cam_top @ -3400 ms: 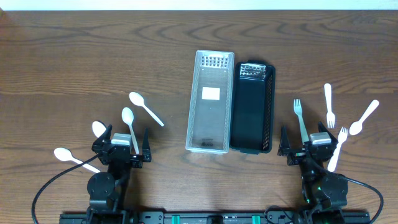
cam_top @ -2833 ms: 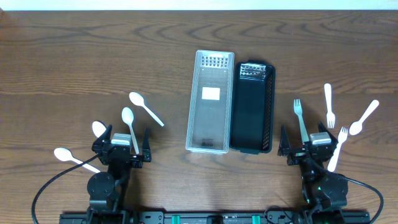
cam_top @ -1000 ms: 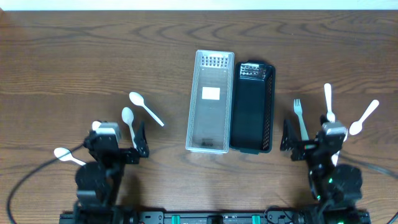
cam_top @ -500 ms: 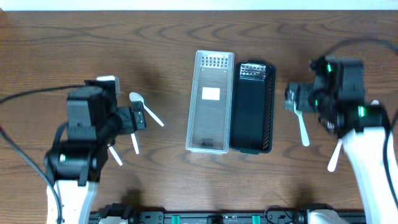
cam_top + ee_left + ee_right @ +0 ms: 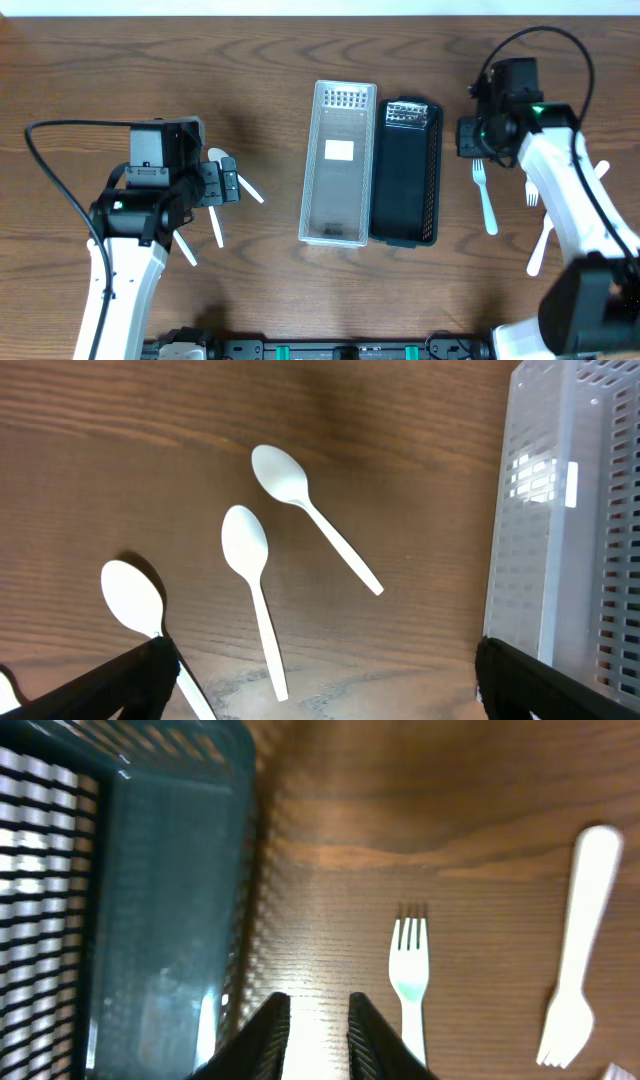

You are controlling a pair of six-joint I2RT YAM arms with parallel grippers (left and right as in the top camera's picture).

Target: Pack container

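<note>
A clear container (image 5: 338, 165) and a black container (image 5: 405, 172) lie side by side mid-table. Several white spoons lie to their left, among them one spoon (image 5: 240, 178) and a second spoon (image 5: 213, 222). My left gripper (image 5: 226, 183) hovers open over them with nothing in it; in the left wrist view (image 5: 320, 685) three spoons (image 5: 250, 590) lie ahead beside the clear container (image 5: 570, 510). White forks (image 5: 484, 195) lie to the right. My right gripper (image 5: 466, 138) hangs between the black container (image 5: 150, 870) and a fork (image 5: 408, 980), its jaws (image 5: 318, 1030) nearly together and empty.
More forks (image 5: 530, 190) and a white spoon (image 5: 590, 185) lie at the far right, under the right arm. Another spoon (image 5: 185, 248) lies near the left arm. Cables loop from both arms. Bare wood runs across the back of the table (image 5: 150, 60).
Both arms have lifted off their rest at the front edge and swung up towards the middle of the table. The right jaws have closed; the left ones stay wide.
</note>
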